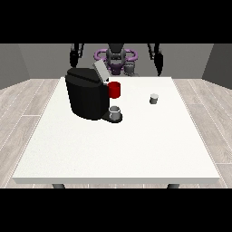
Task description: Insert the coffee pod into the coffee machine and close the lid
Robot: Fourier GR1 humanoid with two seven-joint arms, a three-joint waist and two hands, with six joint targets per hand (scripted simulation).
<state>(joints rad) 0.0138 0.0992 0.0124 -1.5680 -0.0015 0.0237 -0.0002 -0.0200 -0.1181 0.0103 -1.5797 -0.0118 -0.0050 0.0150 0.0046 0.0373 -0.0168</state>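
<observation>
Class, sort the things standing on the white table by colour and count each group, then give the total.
Black: 1, the coffee machine
Red: 0, the red pod holder is part of the machine
Grey: 2, the coffee pod and the grey cup on the machine's base
Total: 3

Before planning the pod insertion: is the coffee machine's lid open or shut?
Open. The lid tilts up from the top of the coffee machine.

Both arms hang down at the robot's sides, the hand at the view's left (73, 58) and the hand at the view's right (159, 68) each below its forearm.
</observation>
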